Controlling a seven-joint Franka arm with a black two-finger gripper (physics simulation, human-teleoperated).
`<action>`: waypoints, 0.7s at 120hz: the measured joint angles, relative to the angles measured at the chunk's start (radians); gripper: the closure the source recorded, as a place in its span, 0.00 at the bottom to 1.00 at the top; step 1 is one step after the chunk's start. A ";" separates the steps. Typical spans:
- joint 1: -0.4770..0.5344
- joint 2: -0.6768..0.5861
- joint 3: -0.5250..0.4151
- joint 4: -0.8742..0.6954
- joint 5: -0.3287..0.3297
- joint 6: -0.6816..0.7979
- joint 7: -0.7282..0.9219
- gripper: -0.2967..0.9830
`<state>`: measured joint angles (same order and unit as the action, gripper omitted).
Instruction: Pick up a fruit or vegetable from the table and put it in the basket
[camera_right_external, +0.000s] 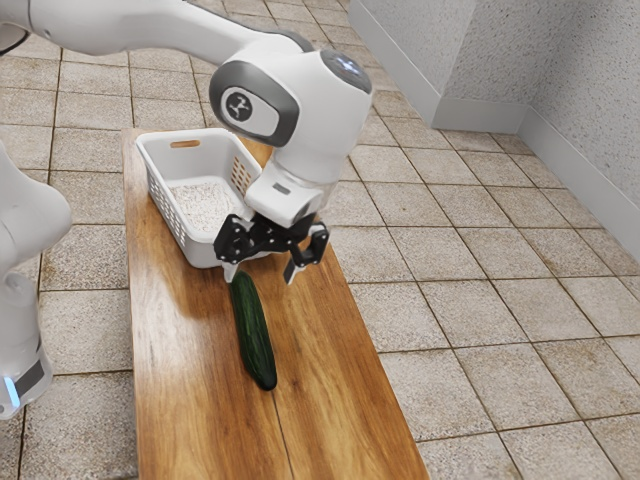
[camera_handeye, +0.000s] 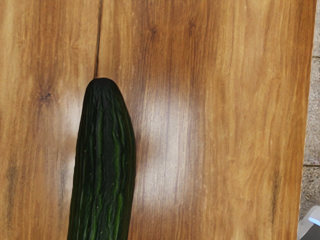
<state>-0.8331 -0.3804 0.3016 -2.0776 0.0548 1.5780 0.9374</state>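
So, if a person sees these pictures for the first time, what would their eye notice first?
Probably the long dark green cucumber, lying on the shiny wooden table. Next would come the white basket at the table's far end, and the black gripper, which hangs open just above the cucumber's end nearer the basket.
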 joint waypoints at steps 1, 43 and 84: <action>-0.002 -0.001 0.000 -0.002 0.000 0.001 -0.001 0.23; -0.012 -0.077 0.051 -0.153 -0.042 0.069 -0.085 0.23; -0.011 -0.123 0.052 -0.227 -0.062 0.110 -0.131 0.23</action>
<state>-0.8438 -0.5037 0.3536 -2.3045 -0.0074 1.6878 0.8064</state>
